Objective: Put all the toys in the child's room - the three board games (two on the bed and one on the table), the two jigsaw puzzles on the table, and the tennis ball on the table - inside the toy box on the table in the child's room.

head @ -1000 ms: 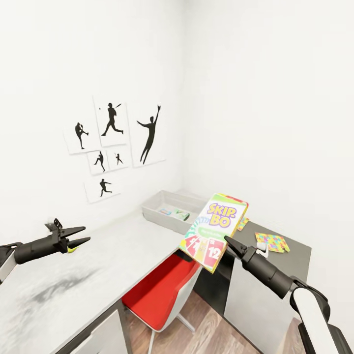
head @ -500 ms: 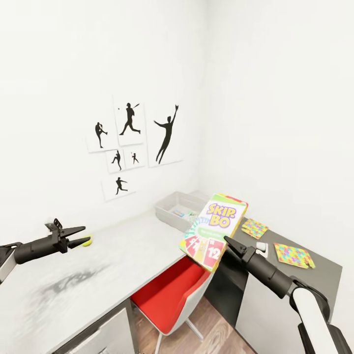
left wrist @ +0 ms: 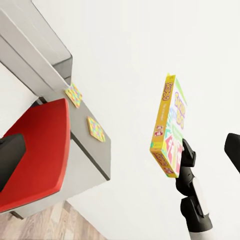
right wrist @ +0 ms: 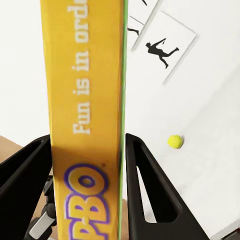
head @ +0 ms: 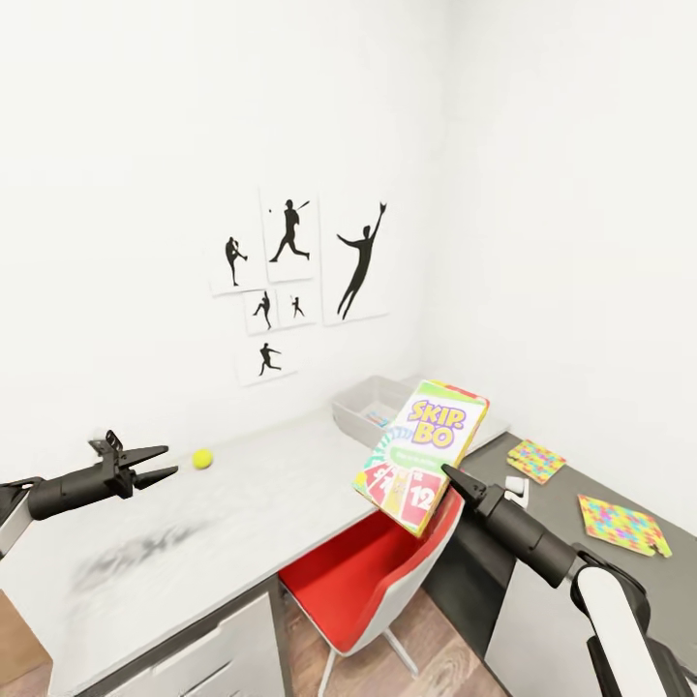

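1. Carrying the Skip-Bo board game (head: 420, 456) upright, the right gripper (head: 451, 476) stands clamped on the box's lower edge; the right wrist view shows both fingers (right wrist: 150, 192) pressed against the yellow spine, one on each side.

2. Held out over the near end of the pale tabletop (head: 242, 513), the left gripper (head: 160, 463) grips nothing, its fingers wide apart.

3. Since a second ago the whole head view has swung: the wall pictures (head: 300, 281), the toy box (head: 373, 407) and the dark cabinet section (head: 581, 537) have all slid rightward across the frame while both arms kept their places in it. That reads as the robot turning, not the things moving.

4. The turn has uncovered the tennis ball (head: 201, 458), which sat behind the left gripper's tips a second ago and now lies in plain sight on the tabletop, just beyond them.

5. Both jigsaw puzzles now lie clear of the held box on the cabinet section: one (head: 535, 460) nearer the toy box, the other (head: 622, 526) further along toward the robot's right, with a small white object (head: 516, 487) between them.

6. The toy box sits at the far corner, partly hidden by the held board game, with something colourful already lying inside.

7. The Skip-Bo box seems to be on its way to the toy box but not yet over it; the ball and both puzzles remain to be collected. A red chair (head: 373, 581) stands tucked under the tabletop between robot and toy box.
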Tool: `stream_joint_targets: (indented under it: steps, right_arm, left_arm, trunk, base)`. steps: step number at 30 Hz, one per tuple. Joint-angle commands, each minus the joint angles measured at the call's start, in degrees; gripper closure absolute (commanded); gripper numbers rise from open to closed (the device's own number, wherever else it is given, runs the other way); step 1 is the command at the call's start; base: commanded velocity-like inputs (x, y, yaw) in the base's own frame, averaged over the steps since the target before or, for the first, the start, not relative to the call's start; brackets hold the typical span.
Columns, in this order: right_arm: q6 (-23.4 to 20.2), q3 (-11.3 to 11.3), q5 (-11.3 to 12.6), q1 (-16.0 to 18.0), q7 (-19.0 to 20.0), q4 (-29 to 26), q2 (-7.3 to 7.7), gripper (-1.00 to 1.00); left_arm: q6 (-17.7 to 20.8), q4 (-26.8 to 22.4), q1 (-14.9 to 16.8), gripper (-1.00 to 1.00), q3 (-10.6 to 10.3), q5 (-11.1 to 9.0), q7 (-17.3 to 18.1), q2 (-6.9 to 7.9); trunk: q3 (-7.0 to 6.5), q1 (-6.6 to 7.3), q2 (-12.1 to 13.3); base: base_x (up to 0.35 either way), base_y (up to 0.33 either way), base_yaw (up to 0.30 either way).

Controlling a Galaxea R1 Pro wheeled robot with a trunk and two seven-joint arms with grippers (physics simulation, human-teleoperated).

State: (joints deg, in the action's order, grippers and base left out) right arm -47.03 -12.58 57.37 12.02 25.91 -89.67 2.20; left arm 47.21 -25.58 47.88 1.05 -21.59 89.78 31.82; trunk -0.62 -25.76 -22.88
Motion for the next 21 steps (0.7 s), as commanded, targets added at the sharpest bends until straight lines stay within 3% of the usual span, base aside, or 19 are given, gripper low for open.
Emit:
stream_joint_targets:
  steps: [1,13,21]
  right_arm:
    - [-0.3,-0.1,0.1,0.0,0.2,0.0,0.00,1.00]
    - [-0.3,-0.1,0.1,0.0,0.3,0.0,0.00,1.00]
    - [-0.3,-0.1,0.0,0.0,0.3,0.0,0.00,1.00]
  left_arm:
    - [0.6,0.0,0.0,-1.00,0.0,0.1,0.2,0.00]
    - [0.6,0.0,0.0,-1.00,0.0,0.1,0.2,0.00]
    - [0.6,0.0,0.0,-1.00,0.0,0.1,0.2,0.00]
  trunk:
    - [0.06,-0.02,0.0]
    - [0.90,-0.02,0.0]
    - [0.95,-0.02,0.0]
  base:
    - [0.000,-0.233,0.045]
    - [0.000,-0.269,0.008]
    - [0.064,-0.040,0.000]
